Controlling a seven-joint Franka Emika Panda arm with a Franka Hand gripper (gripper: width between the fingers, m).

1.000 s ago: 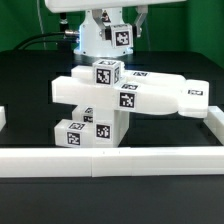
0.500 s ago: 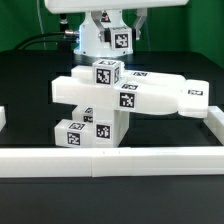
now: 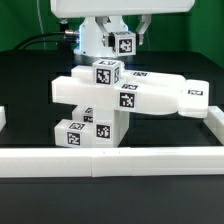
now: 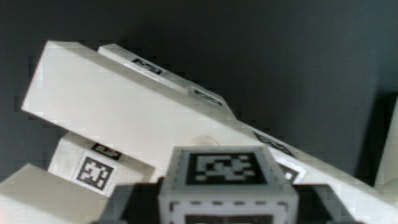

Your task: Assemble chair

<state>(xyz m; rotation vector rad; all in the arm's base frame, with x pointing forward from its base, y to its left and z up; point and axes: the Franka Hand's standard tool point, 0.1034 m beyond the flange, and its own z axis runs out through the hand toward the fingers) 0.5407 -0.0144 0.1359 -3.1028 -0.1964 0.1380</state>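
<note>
While the arm hung at the far side of the scene in the exterior view, the step in hand looked like carrying a loose part toward the half-built chair. A small matte-white plastic block with a black-and-white square tag (image 3: 124, 42) sat under the robot's wrist, high above the black tabletop (image 3: 30, 75). The fingers themselves were visible on both sides of that block, clamped on it. Nearer the camera stood the chair stack of chunky white tagged panels and blocks (image 3: 110, 100), with a long flat panel (image 3: 165, 97) reaching toward the exterior view's right and a cube-shaped tagged block (image 3: 106, 73) on top. Two lower tagged blocks (image 3: 85, 133) carried it. A long white border rail (image 3: 110, 162) ran across the near edge. The carried block lay beyond and above the stack, apart from it.

Seen from the wrist view, the tagged block (image 4: 224, 170) filled the space directly ahead of the camera, between the grey finger parts (image 4: 143, 205), apparently touching them on both sides. That matched the grip, though the contact was blurred. Beyond it the broad white panel of the chair (image 4: 125, 100) sloped away, with a lower tagged block (image 4: 93, 168) beneath.

The next move probably called for lowering the block squarely onto its seat on the stack, keeping it aligned.
</note>
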